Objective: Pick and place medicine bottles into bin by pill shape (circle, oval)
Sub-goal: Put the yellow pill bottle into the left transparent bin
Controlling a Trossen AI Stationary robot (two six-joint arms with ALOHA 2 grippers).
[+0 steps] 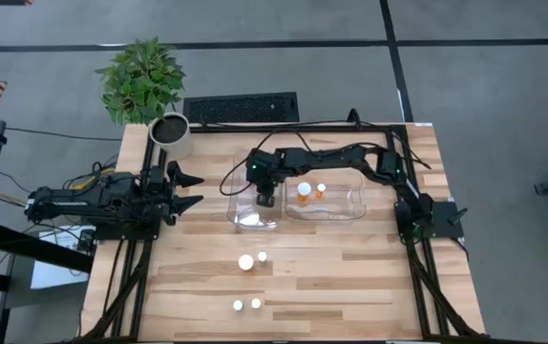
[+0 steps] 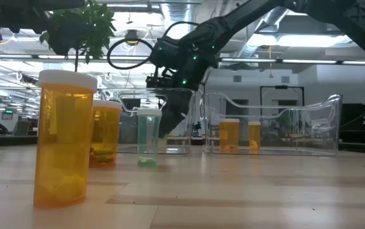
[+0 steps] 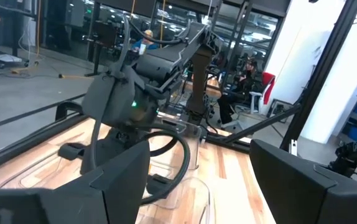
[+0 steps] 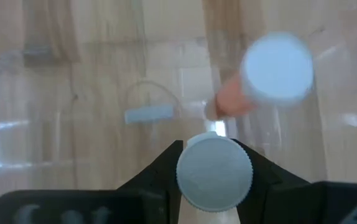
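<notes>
My right gripper (image 1: pixel 266 198) hangs over the left clear bin (image 1: pixel 239 204) and is shut on a white-capped bottle (image 4: pixel 214 173). In the low view this gripper (image 2: pixel 170 117) reaches down inside that bin. Two orange bottles (image 1: pixel 305 191) (image 1: pixel 322 189) stand on their bases in the right clear bin (image 1: pixel 350 203). Several white-capped bottles stand upright on the table nearer the front, two at mid-table (image 1: pixel 245 262) and two by the front edge (image 1: pixel 238 306). My left gripper (image 1: pixel 193 191) is open and empty at the table's left edge. My right gripper pinches the bottle between its two fingers (image 4: pixel 163 165), which stand on opposite sides of it at the round white cap (image 4: pixel 185 180). The fingers come from above, pointing down. The bottle stands upright in the hold, cap up; whether its base touches the bin floor does not show.
A white plant pot (image 1: pixel 171 136) with a leafy plant stands at the table's far left corner. A dark keyboard-like grille (image 1: pixel 241 107) lies beyond the far edge. In the right wrist view a blurred upright orange bottle (image 4: pixel 277 67) shows close beside the held one.
</notes>
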